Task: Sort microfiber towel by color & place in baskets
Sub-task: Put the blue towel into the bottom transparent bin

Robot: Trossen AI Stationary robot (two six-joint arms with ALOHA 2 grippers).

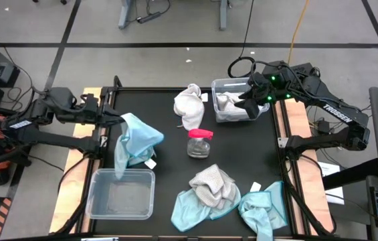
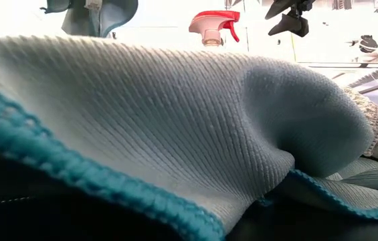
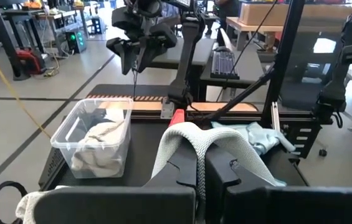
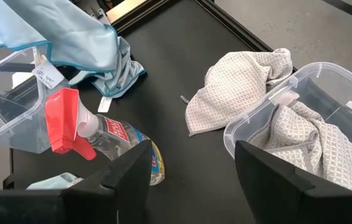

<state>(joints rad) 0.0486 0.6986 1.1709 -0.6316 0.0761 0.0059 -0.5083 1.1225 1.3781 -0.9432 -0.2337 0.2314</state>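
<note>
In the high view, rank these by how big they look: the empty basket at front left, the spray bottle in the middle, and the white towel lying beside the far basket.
Largest to smallest in the high view:
1. empty basket
2. white towel
3. spray bottle
The camera looks down at a steep slant, so the bottle shows a small footprint.

I am working in a robotics lab or workshop; bare grey concrete floor [image 1: 175, 33] with dark taped lines surrounds my black table [image 1: 168, 174]; cables [image 1: 296, 27] trail across it; beyond stand workbenches, a keyboard [image 3: 224, 64] and racks of equipment [image 3: 70, 25].
</note>
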